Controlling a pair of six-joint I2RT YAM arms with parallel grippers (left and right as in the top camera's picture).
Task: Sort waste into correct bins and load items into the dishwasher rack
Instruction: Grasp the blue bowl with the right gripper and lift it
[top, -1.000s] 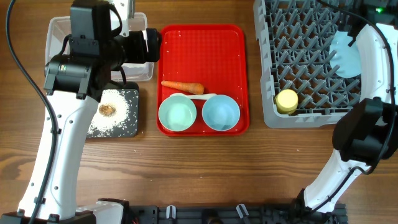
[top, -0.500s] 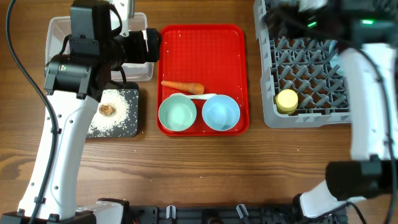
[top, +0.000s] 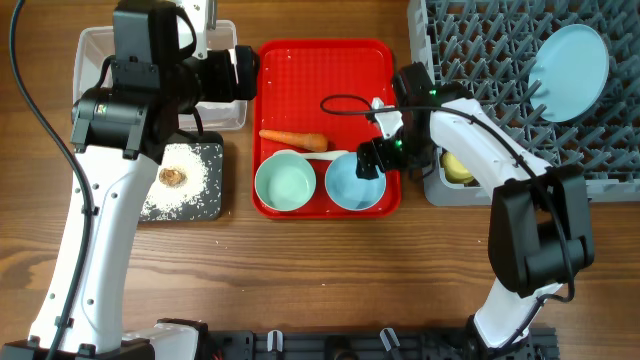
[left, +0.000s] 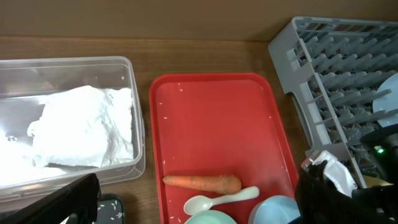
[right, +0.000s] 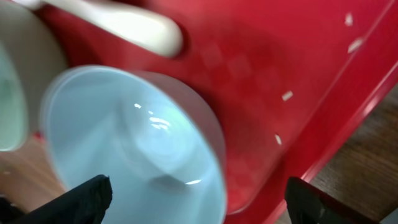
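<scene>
My right gripper is open, low over the right rim of the light-blue bowl; in the right wrist view the bowl lies between the fingers. The pale-green bowl, white spoon and carrot lie on the red tray. The light-blue plate stands in the grey rack; the yellow cup is partly hidden by my arm. My left gripper is open and empty beside the clear tub holding the napkin.
The black tray at front left holds rice grains and a brown lump. A few rice grains lie on the red tray. Bare wooden table runs along the front edge.
My right arm has left the rack and come down over the light-blue bowl on the red tray. The plate still stands in the rack. The left arm has not moved.
</scene>
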